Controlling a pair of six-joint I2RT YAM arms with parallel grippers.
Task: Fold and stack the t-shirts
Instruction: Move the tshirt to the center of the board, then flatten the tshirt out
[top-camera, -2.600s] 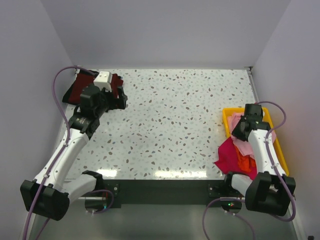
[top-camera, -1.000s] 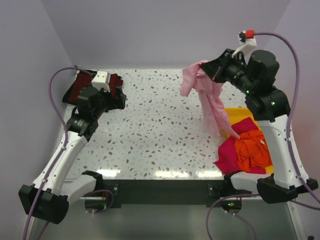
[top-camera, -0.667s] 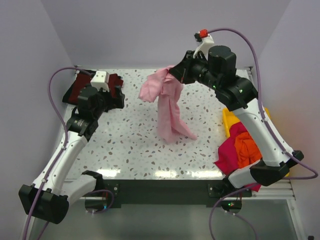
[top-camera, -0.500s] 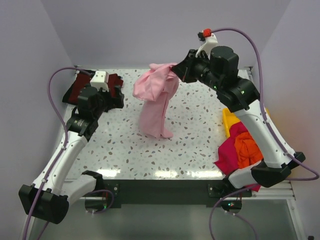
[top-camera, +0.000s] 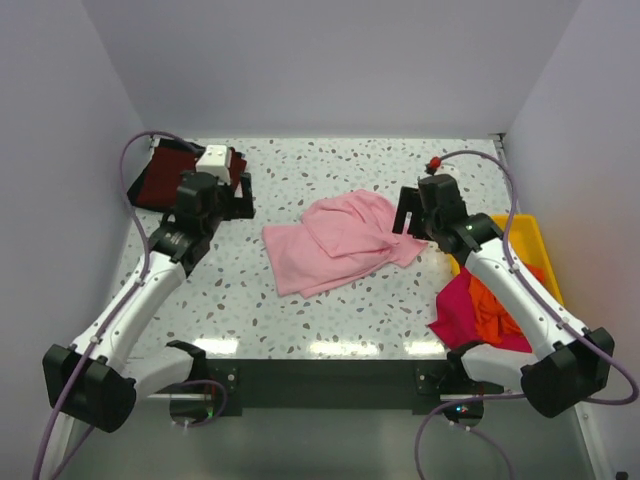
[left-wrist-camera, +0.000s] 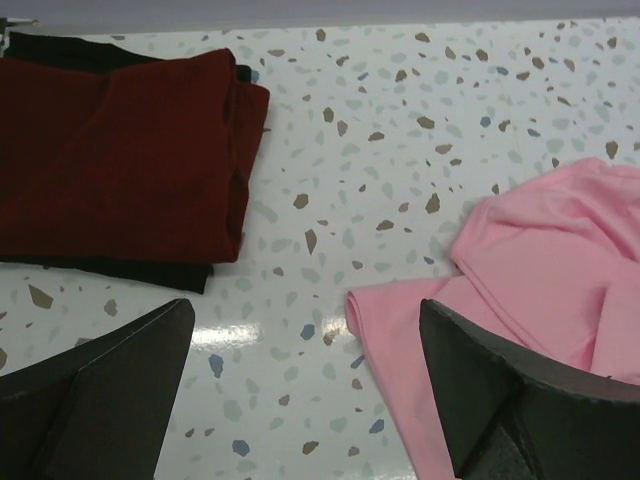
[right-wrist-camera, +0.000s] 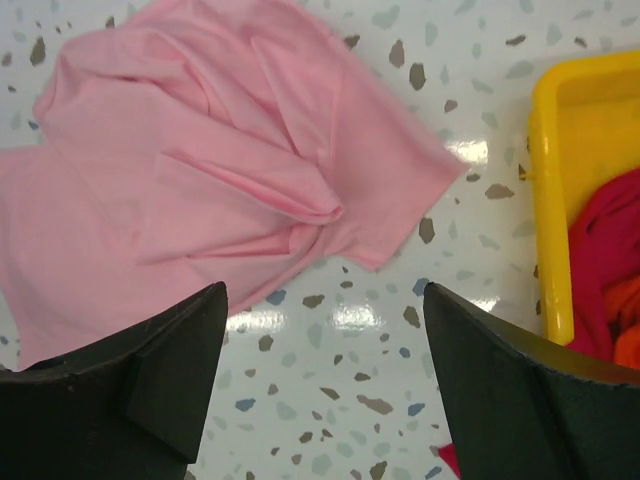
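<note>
The pink tee (top-camera: 335, 240) lay crumpled in the middle of the tabletop (top-camera: 330, 165), its long axis running roughly left to right, with folds bunched towards the right end. It sat between the two arms. The right gripper (top-camera: 408, 212) hovered just beside the tee's right edge, fingers spread and holding nothing, so it was plainly the nearer one. The left gripper (top-camera: 240, 195) was also spread and empty. It hung near the far left corner, with a strip of bare tabletop between it and the tee's left end.

Close behind the left gripper lay a folded maroon tee (left-wrist-camera: 120, 150) on a black tee (left-wrist-camera: 130, 270), apart from the pink one. To the right, the tray (top-camera: 535, 240) held the magenta tee (top-camera: 455, 310) and orange tee (top-camera: 490, 315), the magenta one spilling over its near-left edge. Nothing stood between either gripper and the pink tee. Flattening it would likely need both arms, one at each end.
</note>
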